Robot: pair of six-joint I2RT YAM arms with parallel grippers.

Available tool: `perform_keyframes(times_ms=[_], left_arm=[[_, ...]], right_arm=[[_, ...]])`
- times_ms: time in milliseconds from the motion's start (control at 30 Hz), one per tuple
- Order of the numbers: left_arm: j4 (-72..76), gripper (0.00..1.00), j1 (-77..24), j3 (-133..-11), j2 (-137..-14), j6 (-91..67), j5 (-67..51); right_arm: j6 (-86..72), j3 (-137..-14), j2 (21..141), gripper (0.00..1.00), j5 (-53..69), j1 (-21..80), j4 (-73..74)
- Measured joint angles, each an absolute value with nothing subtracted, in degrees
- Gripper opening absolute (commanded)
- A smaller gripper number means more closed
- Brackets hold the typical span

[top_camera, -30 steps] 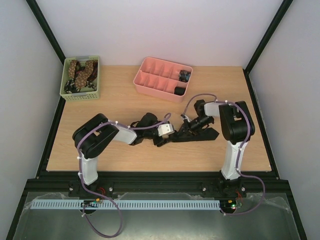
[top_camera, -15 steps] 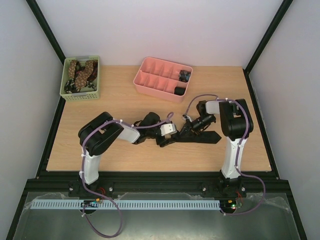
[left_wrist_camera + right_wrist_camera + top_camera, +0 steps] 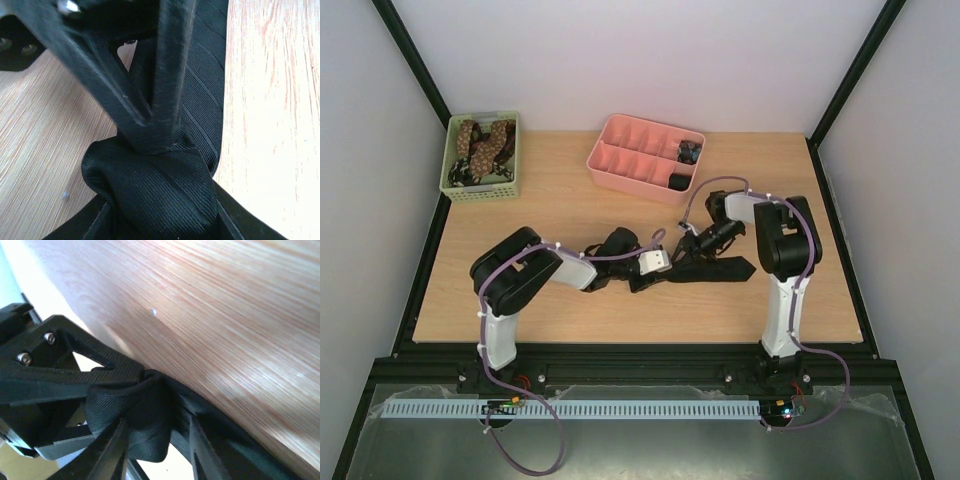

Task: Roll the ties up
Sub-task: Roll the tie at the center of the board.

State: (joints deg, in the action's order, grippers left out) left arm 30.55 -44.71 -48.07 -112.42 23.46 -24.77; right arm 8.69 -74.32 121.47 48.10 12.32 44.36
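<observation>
Black tie [image 3: 725, 268] bunched mid-worktop [image 3: 540, 290]; left gripper [image 3: 160, 222] and right gripper [image 3: 157, 447] both clamped on one wad. Pink tray [image 3: 620, 172] well behind.

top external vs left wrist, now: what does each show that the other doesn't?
Top external only: both arms whole, the green basket of brown spotted ties, and the pink tray with dark rolled ties in its right-end compartments.
Left wrist only: the ribbed weave of the black tie, bunched into a wad between the left fingers, with the right gripper closing to a V on top of it.
Both: the black tie lying on the wooden table, held where the two arms meet.
</observation>
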Motion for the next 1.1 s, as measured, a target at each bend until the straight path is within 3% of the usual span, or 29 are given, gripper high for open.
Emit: perform_keyframes(times_ms=[167,400,467,600,700,767,933,1100], left_arm=[[29.52,0.36,-44.73,-47.20,-111.28,24.01,-23.31],[29.30,0.36,-45.19,-47.31,-111.28,24.23,-22.92],[29.26,0.37,-45.36,-47.31,-111.28,24.38,-22.85],[29.19,0.37,-45.36,-47.31,-111.28,24.47,-22.63],[29.12,0.38,-45.36,-47.31,-111.28,24.45,-22.37],[29.12,0.43,-45.36,-47.31,-111.28,24.43,-22.28],[29.10,0.68,-45.32,-47.53,-111.28,23.42,-21.58],[28.67,0.77,-44.64,-47.44,-111.02,21.34,-22.92]], right_arm=[[7.51,-73.54,117.62,0.46,46.24,12.56,43.35],[3.73,-72.29,115.09,0.38,45.45,16.34,40.60],[2.57,-72.16,115.33,0.29,44.45,17.34,39.46],[2.09,-72.14,115.94,0.02,44.16,17.37,38.85],[2.17,-72.16,115.81,0.01,44.71,17.37,39.16],[2.39,-72.14,115.72,0.01,44.71,17.37,39.24],[3.07,-70.39,114.72,0.01,44.03,16.84,38.76],[4.56,-66.61,113.89,0.02,43.20,14.96,36.62]])
